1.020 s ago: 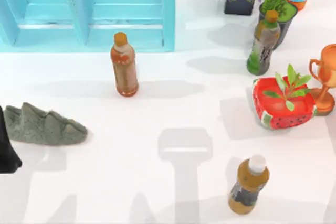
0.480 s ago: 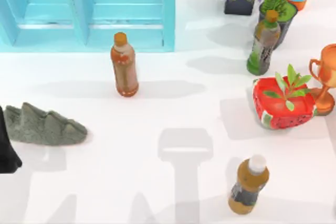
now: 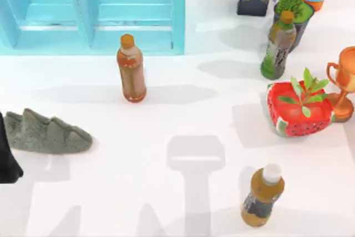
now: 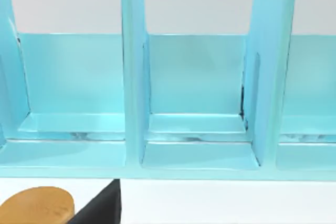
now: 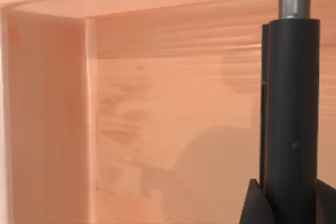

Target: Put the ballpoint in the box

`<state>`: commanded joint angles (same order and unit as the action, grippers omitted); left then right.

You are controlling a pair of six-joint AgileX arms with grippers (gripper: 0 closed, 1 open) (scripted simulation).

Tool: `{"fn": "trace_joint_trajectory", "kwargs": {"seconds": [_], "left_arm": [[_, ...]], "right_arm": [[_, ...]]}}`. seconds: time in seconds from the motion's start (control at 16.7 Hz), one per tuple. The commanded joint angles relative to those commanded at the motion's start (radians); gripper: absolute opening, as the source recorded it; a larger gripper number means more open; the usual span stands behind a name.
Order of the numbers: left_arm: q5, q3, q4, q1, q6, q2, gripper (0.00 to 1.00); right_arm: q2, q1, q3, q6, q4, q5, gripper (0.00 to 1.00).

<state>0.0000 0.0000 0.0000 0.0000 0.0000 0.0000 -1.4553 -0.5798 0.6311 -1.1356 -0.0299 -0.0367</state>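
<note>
Holding the slim ballpoint with black barrel end and grey push-button (image 5: pixel 292 114) upright between the dark fingers (image 5: pixel 255 205) of the right gripper (image 5: pixel 287 208), jaws clamped on its barrel, inside the pale orange wooden box (image 5: pixel 131 119), close to one inner wall and a corner.

Left wrist view: facing the light-blue divided rack (image 4: pixel 197 103), three compartments separated by upright panels; orange bottle cap (image 4: pixel 37 209) near its front edge. Left gripper fingers: cannot tell, open or closed. Top view: light-blue rack (image 3: pixel 91 9) at far left of the white table (image 3: pixel 183 109); orange-capped brown bottle (image 3: pixel 131 68) upright just before it; grey rock-shaped piece (image 3: pixel 45 133) at left edge; white-capped brown bottle (image 3: pixel 262 195) near front; red watermelon-patterned planter (image 3: pixel 299 110) and orange trophy cup (image 3: pixel 345 84) at right.
</note>
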Motion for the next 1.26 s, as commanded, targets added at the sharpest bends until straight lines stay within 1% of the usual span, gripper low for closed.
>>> {"fn": "trace_joint_trajectory", "kwargs": {"seconds": [0.12, 0.9, 0.96, 1.26], "left_arm": [[0.000, 0.000, 0.000, 0.000, 0.000, 0.000, 1.00], [0.000, 0.000, 0.000, 0.000, 0.000, 0.000, 1.00], [0.000, 0.000, 0.000, 0.000, 0.000, 0.000, 1.00], [0.000, 0.000, 0.000, 0.000, 0.000, 0.000, 1.00]], "right_arm": [[0.000, 0.000, 0.000, 0.000, 0.000, 0.000, 0.00], [0.000, 0.000, 0.000, 0.000, 0.000, 0.000, 0.98], [0.000, 0.000, 0.000, 0.000, 0.000, 0.000, 1.00], [0.000, 0.000, 0.000, 0.000, 0.000, 0.000, 1.00]]}}
